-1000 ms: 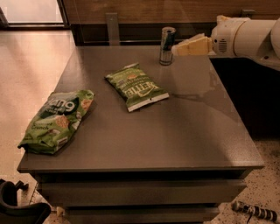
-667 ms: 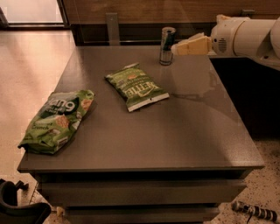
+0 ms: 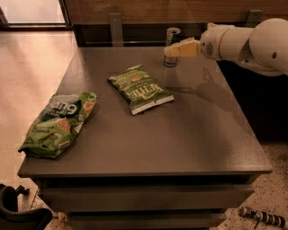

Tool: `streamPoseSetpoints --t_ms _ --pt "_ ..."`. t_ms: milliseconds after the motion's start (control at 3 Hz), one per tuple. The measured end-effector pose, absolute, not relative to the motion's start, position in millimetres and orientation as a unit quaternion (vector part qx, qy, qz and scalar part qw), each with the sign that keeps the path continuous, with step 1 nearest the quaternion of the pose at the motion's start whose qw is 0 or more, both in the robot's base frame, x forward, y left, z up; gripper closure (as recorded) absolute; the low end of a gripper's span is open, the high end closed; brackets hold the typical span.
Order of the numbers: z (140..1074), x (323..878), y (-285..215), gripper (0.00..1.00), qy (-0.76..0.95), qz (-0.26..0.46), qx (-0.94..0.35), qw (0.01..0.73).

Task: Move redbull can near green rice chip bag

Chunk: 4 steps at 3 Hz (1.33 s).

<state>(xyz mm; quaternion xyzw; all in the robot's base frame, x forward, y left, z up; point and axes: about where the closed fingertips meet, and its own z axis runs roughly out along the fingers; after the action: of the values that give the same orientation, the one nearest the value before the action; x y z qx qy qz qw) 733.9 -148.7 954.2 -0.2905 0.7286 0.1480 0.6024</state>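
Note:
The redbull can (image 3: 171,36) stands upright at the far edge of the dark table (image 3: 189,134), right of centre. My gripper (image 3: 173,50) reaches in from the right at can height and overlaps the can's middle, hiding part of its body. The green rice chip bag (image 3: 58,122) lies at the table's front left corner, far from the can.
A smaller olive-green KETTLE bag (image 3: 140,88) lies between the can and the rice chip bag. My white arm (image 3: 252,42) stretches over the table's back right. A wooden wall (image 3: 135,13) runs behind the table. A dark object (image 3: 18,211) sits on the floor, front left.
My gripper has moved left from just beside the can until it overlaps the can. The can and both bags have stayed where they were.

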Motion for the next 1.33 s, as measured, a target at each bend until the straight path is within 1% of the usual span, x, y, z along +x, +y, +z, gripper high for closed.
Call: streamPoseSetpoints --t_ms 333,667,1000,1333 --pt "925.2 774.3 -131.2 0.0 0.724 0.183 -0.277 0.604" --pt "902.4 802.8 -117.1 0.0 0.719 0.208 -0.268 0.607" --pt "884.7 820.8 -111.7 0.16 0.714 0.219 -0.259 0.612" --pt "871.9 833.2 -107.3 0.39 0.71 0.226 -0.249 0.619"
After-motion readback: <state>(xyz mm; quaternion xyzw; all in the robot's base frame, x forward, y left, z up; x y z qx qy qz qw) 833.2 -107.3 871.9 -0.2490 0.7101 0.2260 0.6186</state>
